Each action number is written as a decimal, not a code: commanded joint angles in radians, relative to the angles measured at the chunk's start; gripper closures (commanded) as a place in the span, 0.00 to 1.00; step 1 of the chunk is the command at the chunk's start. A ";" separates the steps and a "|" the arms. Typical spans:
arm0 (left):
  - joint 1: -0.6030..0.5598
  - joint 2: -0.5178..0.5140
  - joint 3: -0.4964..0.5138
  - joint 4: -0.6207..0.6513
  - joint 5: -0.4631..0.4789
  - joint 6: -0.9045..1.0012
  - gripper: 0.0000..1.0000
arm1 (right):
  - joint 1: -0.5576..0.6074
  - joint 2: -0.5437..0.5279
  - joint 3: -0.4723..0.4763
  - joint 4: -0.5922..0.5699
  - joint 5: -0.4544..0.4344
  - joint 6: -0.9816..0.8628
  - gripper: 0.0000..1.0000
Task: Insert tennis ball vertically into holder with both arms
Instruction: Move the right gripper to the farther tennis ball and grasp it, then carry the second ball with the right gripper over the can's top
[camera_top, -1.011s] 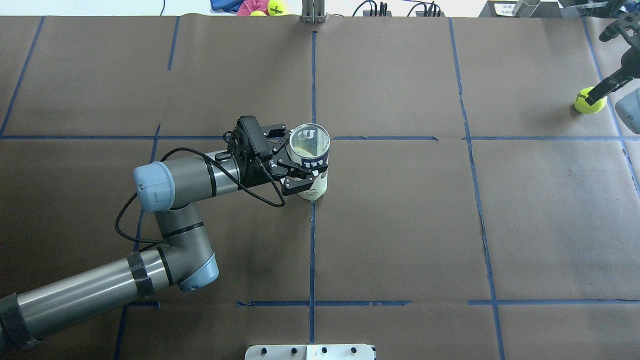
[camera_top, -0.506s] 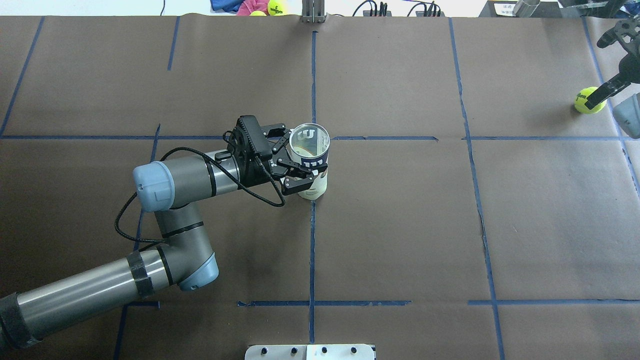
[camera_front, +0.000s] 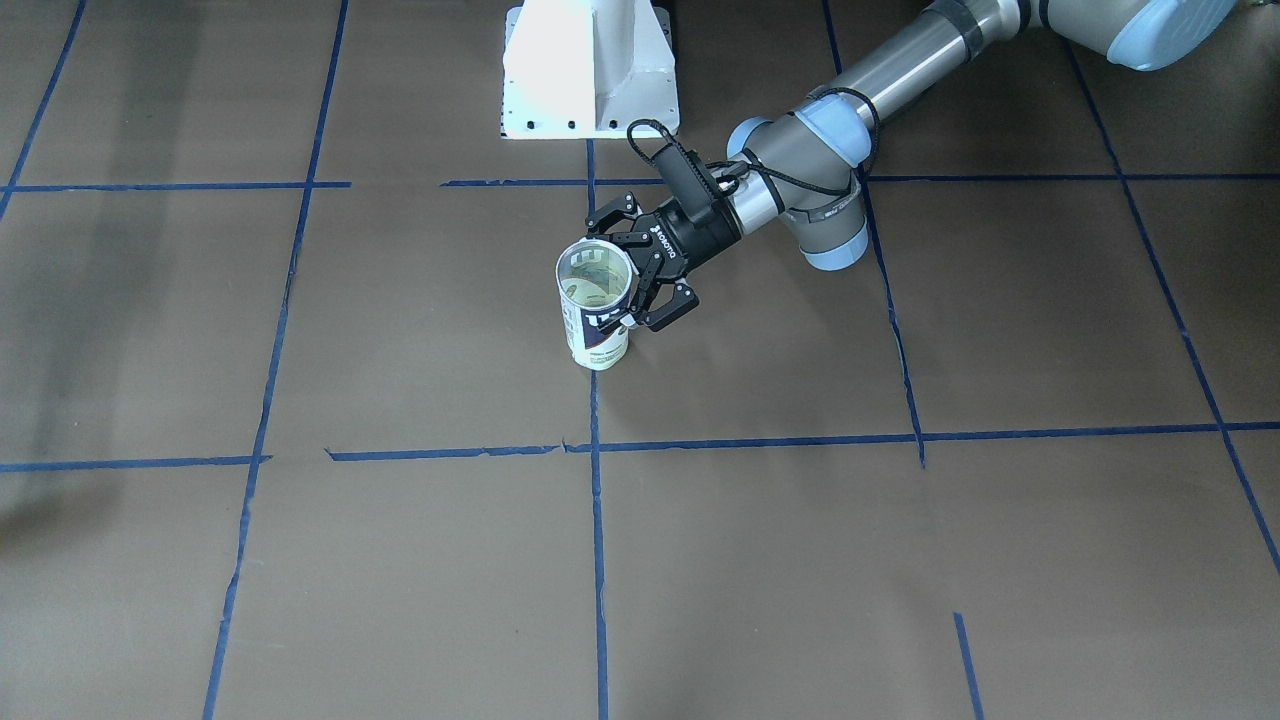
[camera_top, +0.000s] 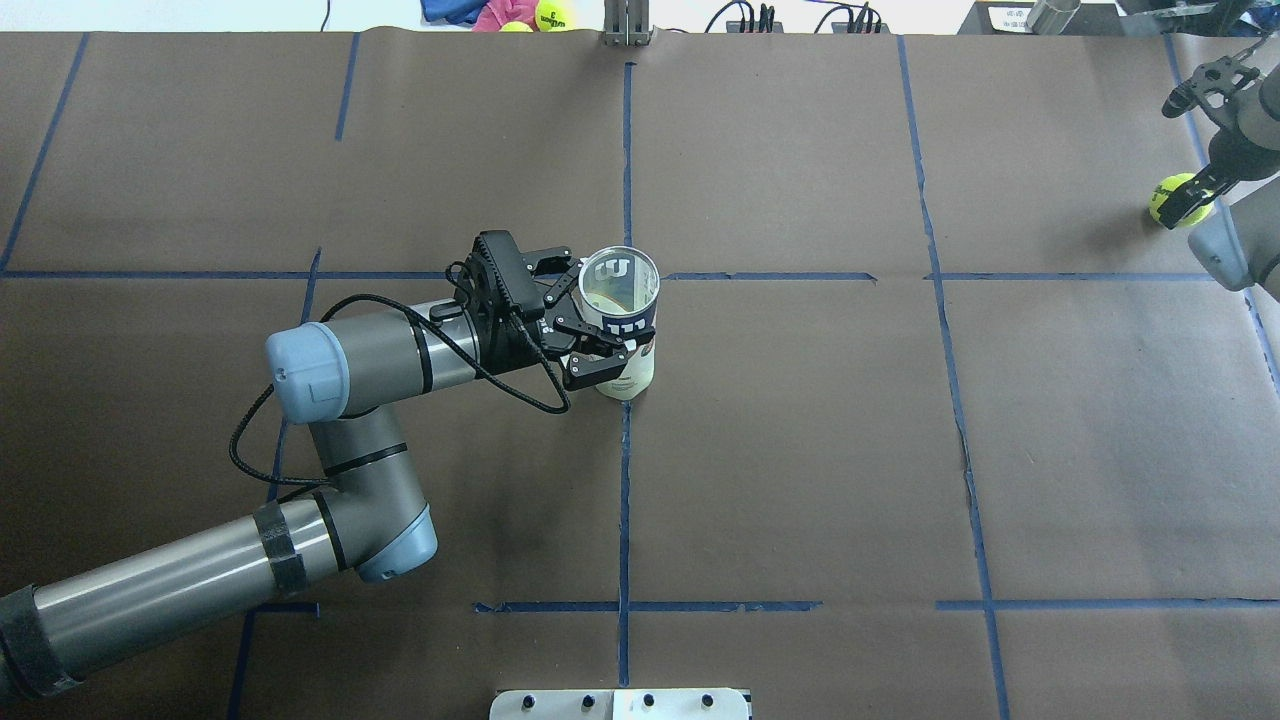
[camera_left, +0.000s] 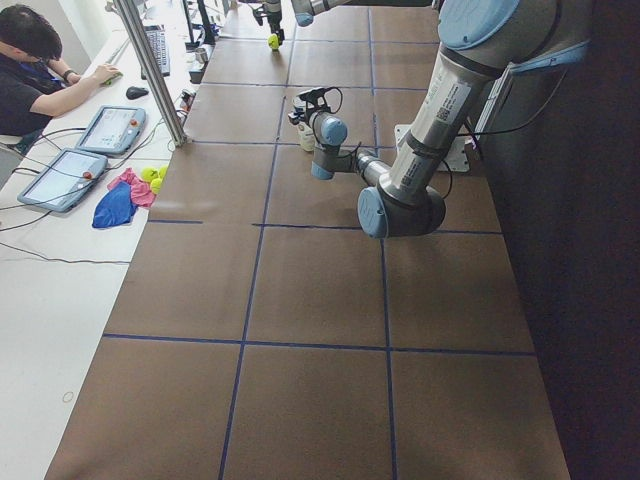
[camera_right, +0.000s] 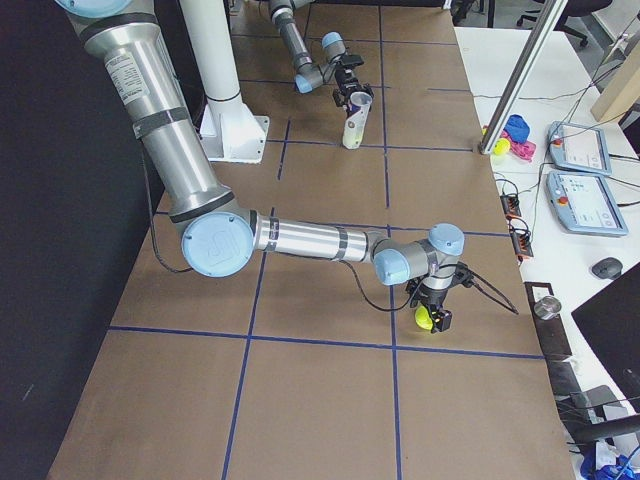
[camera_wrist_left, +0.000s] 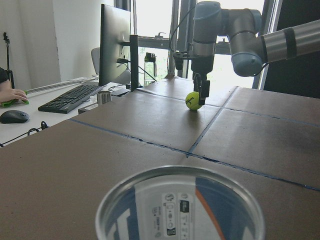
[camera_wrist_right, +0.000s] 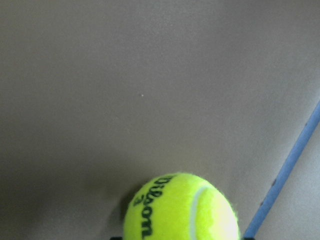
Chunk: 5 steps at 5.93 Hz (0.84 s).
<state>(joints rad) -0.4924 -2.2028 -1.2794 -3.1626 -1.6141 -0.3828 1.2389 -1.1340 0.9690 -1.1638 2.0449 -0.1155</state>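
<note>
Since 1 second ago, my right end effector has swung further over the tennis ball at the desk's far right; whether its fingers pinch the ball or only straddle it, I cannot tell. My left end effector is pinching the holder, upright at mid-desk, well apart from the ball. A shallow pinch could let the ball roll away. Brown paper with blue tape lines covers the desk; a person works at a side bench.

Fuzzy tennis ball, clear glossy plastic holder
</note>
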 joint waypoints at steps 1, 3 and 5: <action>0.000 0.000 0.000 0.001 0.000 0.001 0.14 | -0.002 0.008 -0.003 0.007 -0.017 0.002 0.96; -0.002 0.000 0.000 0.001 0.000 -0.001 0.14 | 0.007 0.008 0.121 -0.005 0.023 0.109 1.00; -0.002 -0.002 -0.002 0.000 0.000 -0.002 0.14 | 0.007 0.007 0.271 -0.008 0.156 0.340 1.00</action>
<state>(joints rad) -0.4939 -2.2040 -1.2798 -3.1627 -1.6138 -0.3839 1.2449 -1.1258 1.1606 -1.1699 2.1429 0.1114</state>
